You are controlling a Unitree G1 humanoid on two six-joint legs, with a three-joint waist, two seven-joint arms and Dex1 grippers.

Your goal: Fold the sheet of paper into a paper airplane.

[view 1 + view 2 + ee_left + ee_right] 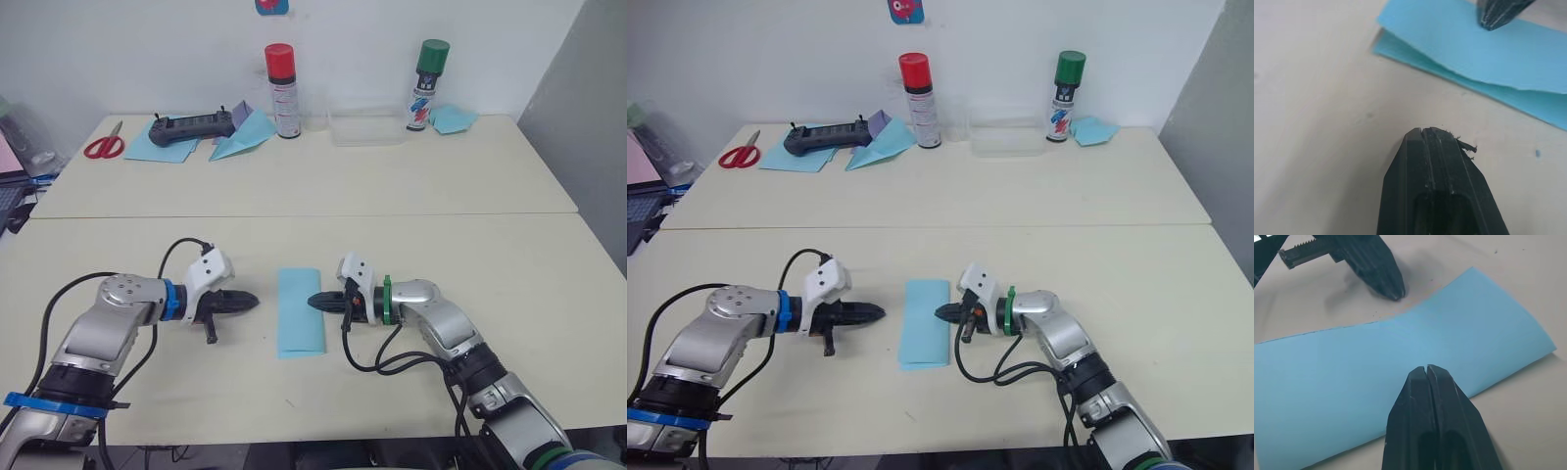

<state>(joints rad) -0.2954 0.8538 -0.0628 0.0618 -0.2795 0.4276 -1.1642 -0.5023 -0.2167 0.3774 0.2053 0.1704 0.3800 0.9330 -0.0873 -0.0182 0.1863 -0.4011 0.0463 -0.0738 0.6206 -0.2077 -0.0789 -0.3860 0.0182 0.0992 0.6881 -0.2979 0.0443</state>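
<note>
Clear tray (pixel 367 129) at table (pixel 470 245) back. Sheet of paper (pixel 300 311) folded lengthwise, flat between claws: left claw (pixel 253 301) closed beside it, right claw (pixel 313 301) closed over its edge.

Along the table's (pixel 470 196) far edge — scissors (pixel 105 146), a black controller (pixel 193 126), two spray cans (pixel 281 90).

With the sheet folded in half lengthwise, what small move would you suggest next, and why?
Probably press the shut right gripper along the sheet of paper. Its top layer lifts at the open edge facing the shut left gripper, which moves beside it just over the table.
</note>
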